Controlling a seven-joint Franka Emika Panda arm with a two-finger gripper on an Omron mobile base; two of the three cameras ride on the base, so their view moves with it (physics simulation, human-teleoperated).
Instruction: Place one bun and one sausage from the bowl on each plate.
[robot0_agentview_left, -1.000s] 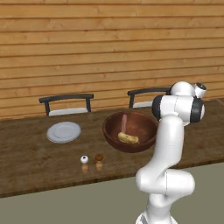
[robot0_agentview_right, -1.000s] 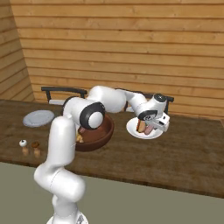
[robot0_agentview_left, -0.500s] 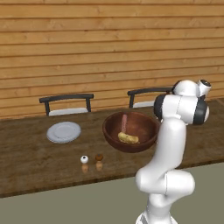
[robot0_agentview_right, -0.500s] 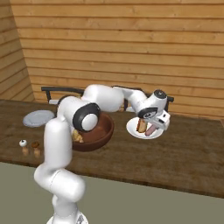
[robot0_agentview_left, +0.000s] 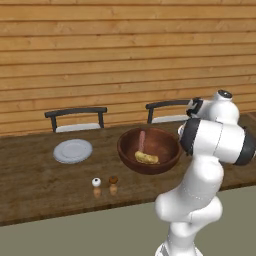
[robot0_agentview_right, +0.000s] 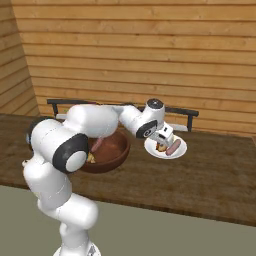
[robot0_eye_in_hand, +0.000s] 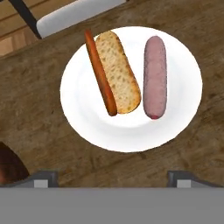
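Note:
In the hand view a pale plate (robot0_eye_in_hand: 131, 131) lies below my gripper (robot0_eye_in_hand: 113, 179). On it rest an orange-crusted bun (robot0_eye_in_hand: 117, 72) and, beside it and apart, a pinkish sausage (robot0_eye_in_hand: 155, 77). The fingertips (robot0_eye_in_hand: 41, 178) stand wide apart with nothing between them, so the gripper is open above the plate. From the right base, the gripper (robot0_agentview_right: 162, 137) hovers over that plate (robot0_agentview_right: 165, 150) and its sausage (robot0_agentview_right: 173, 147). The dark wooden bowl (robot0_agentview_left: 125, 150) holds a yellowish bun (robot0_agentview_left: 146, 158) and a second sausage (robot0_agentview_left: 142, 141). A bare plate (robot0_agentview_left: 73, 150) sits left of the bowl.
Two small shakers (robot0_agentview_left: 96, 186) (robot0_agentview_left: 113, 185) stand near the table's front edge, left of the bowl. Two chairs (robot0_agentview_left: 76, 115) (robot0_agentview_left: 167, 107) stand behind the table against the wooden wall. A chair seat (robot0_eye_in_hand: 74, 15) shows beyond the plate.
The jaws have gone from partly closed to wide open, and the sausage now lies free on the right plate. The hand has lifted slightly.

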